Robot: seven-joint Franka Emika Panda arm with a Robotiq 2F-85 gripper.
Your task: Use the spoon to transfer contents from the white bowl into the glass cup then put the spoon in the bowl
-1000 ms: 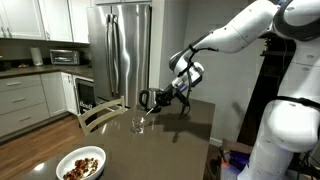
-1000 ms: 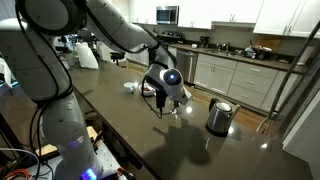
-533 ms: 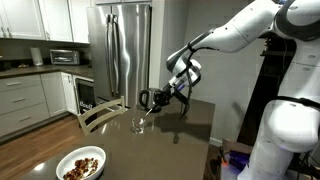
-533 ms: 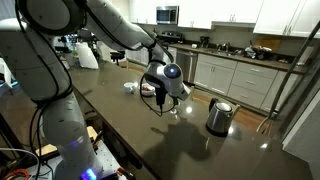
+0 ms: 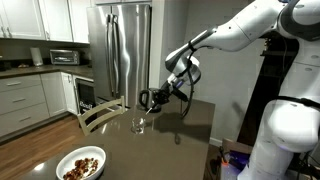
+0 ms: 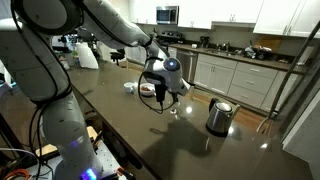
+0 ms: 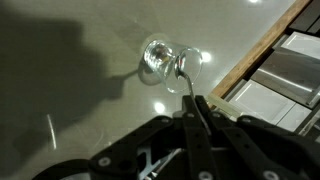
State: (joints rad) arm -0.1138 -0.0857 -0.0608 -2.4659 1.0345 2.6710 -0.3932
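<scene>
My gripper (image 7: pixel 197 99) is shut on the thin handle of the spoon (image 7: pixel 186 70). The spoon's silvery bowl end hangs over the right rim of the glass cup (image 7: pixel 158 56), which stands upright on the dark table. In an exterior view the gripper (image 5: pixel 151 100) hovers just above and to the right of the glass cup (image 5: pixel 139 124), and the spoon (image 5: pixel 145 114) slants down toward the cup. The white bowl (image 5: pixel 66 157) sits far off at the table's near left corner, with brown lumpy contents (image 5: pixel 82 166) in it. I cannot tell whether anything lies on the spoon.
A steel kettle (image 6: pixel 219 116) stands on the table right of the gripper. A wooden chair back (image 5: pixel 100 113) rises at the table's far side, before a steel fridge (image 5: pixel 125 50). The table's edge (image 7: pixel 262 50) runs close beside the cup.
The arm has risen slightly with the spoon still over the glass cup. The gripper stays shut on the handle.
</scene>
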